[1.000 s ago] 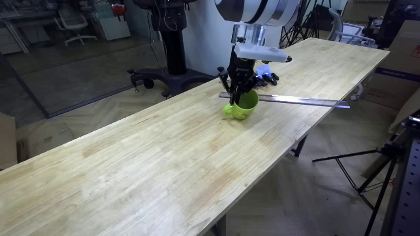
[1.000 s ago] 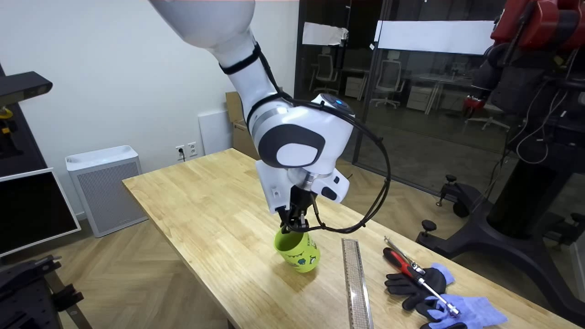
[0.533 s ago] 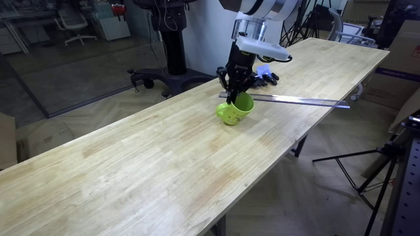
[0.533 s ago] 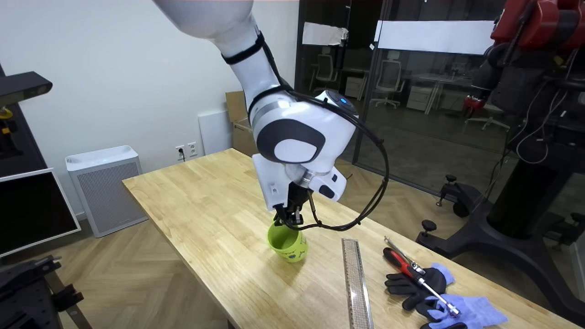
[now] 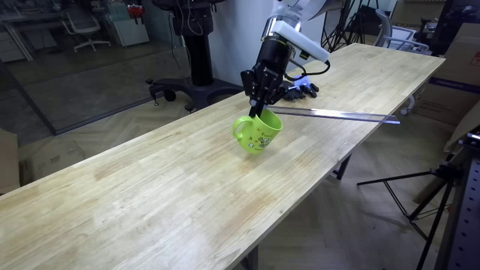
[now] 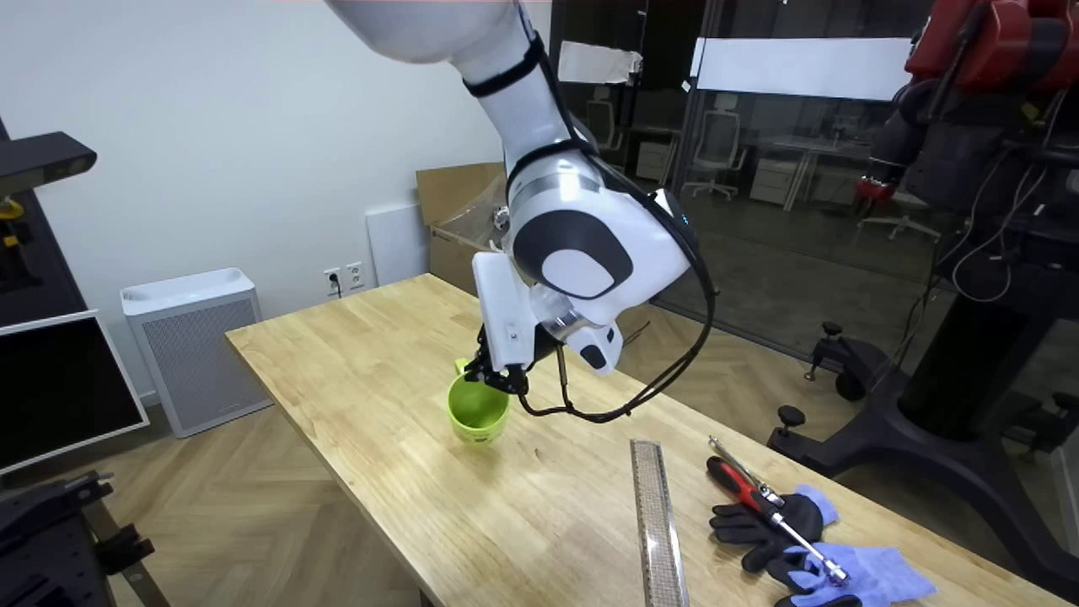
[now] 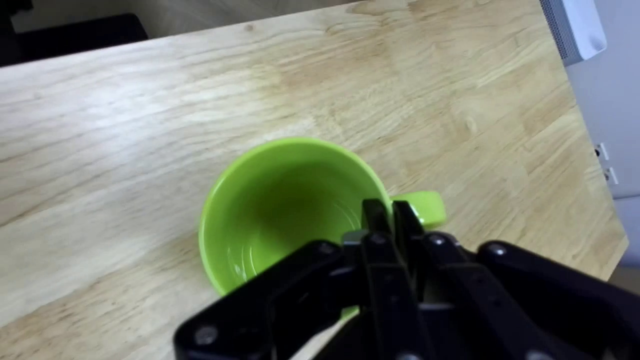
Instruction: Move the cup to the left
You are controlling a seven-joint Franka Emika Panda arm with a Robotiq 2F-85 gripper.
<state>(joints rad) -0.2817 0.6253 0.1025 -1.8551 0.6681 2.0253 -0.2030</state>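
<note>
one cup (image 5: pixel 257 138), tilted over the table (image 5: pixel 168 183), contact unclear; your gripper (image 7: pixel 391 207) is clamped on its rim, body to one side, handle (image 7: pixel 428 205) to the other. you'll likely want it levelled before setting down left.

Glossy cup (image 7: pixel 285 200), grained wooden worktop (image 7: pixel 130 150)

The cup is smooth, with bright highlights inside; plastic or glazed ceramic, hard to tell which. The worktop's wood has a soft sheen. A ruler (image 6: pixel 654 514) glints like metal along its edge. Gloves (image 6: pixel 802 516) look matt, with cloth cuffs (image 6: pixel 885 575). A tool (image 6: pixel 746 491) has a polished metal shaft and plastic-looking handle. The robot arm (image 6: pixel 582 274) has a smooth shell; the cardboard box (image 6: pixel 455 260) is matt.
</note>
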